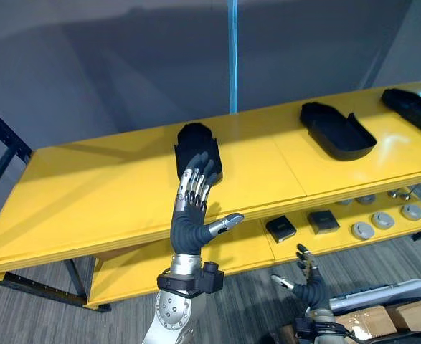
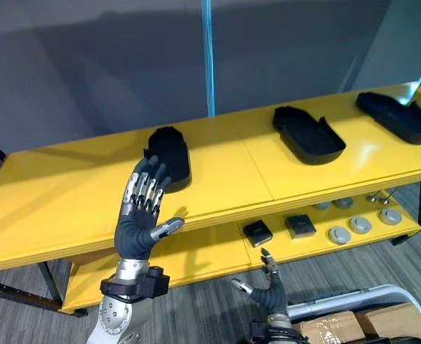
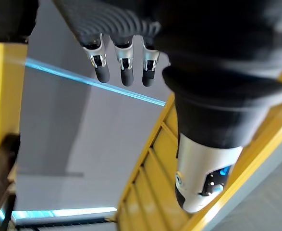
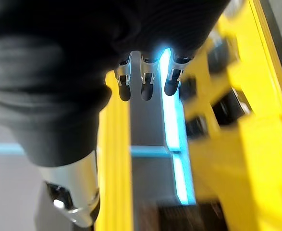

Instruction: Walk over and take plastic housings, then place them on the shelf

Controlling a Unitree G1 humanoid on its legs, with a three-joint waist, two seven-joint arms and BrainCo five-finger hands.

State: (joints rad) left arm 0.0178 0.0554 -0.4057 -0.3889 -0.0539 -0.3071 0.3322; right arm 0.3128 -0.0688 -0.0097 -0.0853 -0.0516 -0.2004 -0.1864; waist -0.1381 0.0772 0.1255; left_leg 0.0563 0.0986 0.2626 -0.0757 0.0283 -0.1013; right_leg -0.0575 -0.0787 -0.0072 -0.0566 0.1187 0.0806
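Fingers (image 1: 198, 180) of the left hand (image 1: 190, 228) stand straight and close together, thumb stuck out to the side, and they hold nothing. That hand is raised in front of the yellow shelf's top board (image 1: 88, 193), its fingertips overlapping the near end of the left housing (image 1: 196, 143); whether they touch it cannot be judged. All three black plastic housings lie on that top board: the left housing, a middle housing (image 1: 337, 129) well apart from it, and a right housing (image 1: 414, 109) at the board's right end. The right hand (image 1: 309, 283) hangs low before the lower board (image 1: 138, 269), fingers loosely spread and empty. On the lower board sit two small black boxes (image 1: 280, 228) and several grey discs (image 1: 363, 230).
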